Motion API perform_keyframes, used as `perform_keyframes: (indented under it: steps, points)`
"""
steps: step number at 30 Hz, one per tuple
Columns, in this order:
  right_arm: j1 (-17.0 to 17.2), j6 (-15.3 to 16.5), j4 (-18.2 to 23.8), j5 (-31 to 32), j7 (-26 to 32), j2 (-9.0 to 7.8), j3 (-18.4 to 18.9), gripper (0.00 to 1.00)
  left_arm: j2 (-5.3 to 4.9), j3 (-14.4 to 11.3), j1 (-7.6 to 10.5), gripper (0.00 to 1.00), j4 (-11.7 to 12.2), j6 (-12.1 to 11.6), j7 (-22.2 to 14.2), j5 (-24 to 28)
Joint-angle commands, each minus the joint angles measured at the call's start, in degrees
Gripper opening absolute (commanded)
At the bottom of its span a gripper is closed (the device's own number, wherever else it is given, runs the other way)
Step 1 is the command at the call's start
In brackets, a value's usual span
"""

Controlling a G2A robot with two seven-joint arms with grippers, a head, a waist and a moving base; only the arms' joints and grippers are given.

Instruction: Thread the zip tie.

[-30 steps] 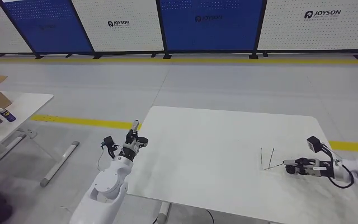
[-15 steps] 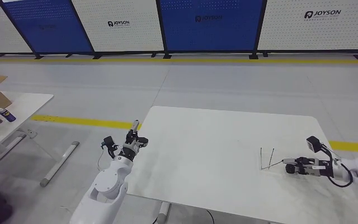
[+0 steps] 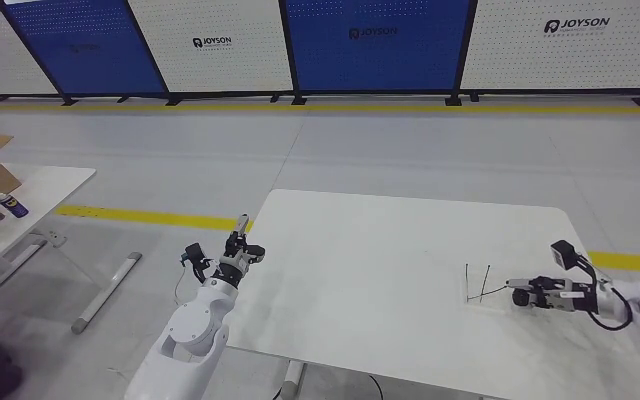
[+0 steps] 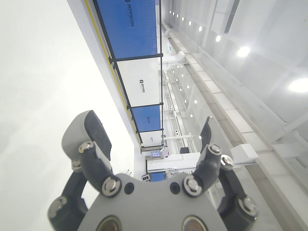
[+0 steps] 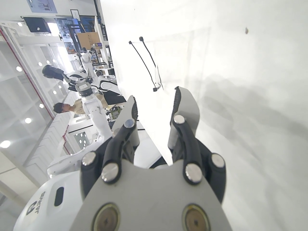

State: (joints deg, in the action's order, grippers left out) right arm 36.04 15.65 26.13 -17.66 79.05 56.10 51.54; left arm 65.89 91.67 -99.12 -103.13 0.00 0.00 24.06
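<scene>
Three thin black zip ties (image 3: pixel 476 283) lie near the right end of the white table (image 3: pixel 380 260): two side by side, one slanting across their near ends. In the right wrist view the ties (image 5: pixel 144 64) lie just ahead of my right gripper (image 5: pixel 156 97), which is open and holds nothing. One tie head sits a little beyond its fingertips. From above, the right gripper (image 3: pixel 514 291) is low over the table, just right of the ties. My left gripper (image 3: pixel 243 236) stands at the table's left edge, far from the ties. It (image 4: pixel 150 118) is wide open, empty and pointing about level.
A second white table (image 3: pixel 45 185) with a small can (image 3: pixel 13 206) stands off to the far left. Blue and white panels (image 3: pixel 375 45) line the floor behind. A small dark speck (image 5: pixel 246 30) marks the tabletop (image 5: pixel 216 49).
My right gripper has drawn back slightly to the right, away from the ties. The slanting tie lies a little differently. The left arm has kept still.
</scene>
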Motion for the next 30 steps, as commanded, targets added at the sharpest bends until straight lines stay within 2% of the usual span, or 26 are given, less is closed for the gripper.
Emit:
perform_keyframes:
  steps: [1,8,21,30]
  points:
    - [-0.23,-0.25,0.23,0.45,-0.32,0.09,-0.06,0.29,0.00,0.00,0.00,1.00,0.00,0.00,0.00,0.00]
    - [-0.86,-2.47,1.96,4.81,-2.89,0.44,-1.26,0.19,0.00,0.00,0.00,1.00,0.00,0.00,0.00,0.00]
    - [-0.44,-2.39,3.20,6.86,-3.12,0.50,-1.04,0.24,0.00,0.00,0.00,1.00,0.00,0.00,0.00,0.00]
    - [-0.06,-3.63,5.09,8.20,-3.60,0.37,-0.70,0.17,0.00,0.00,0.00,1.00,0.00,0.00,0.00,0.00]
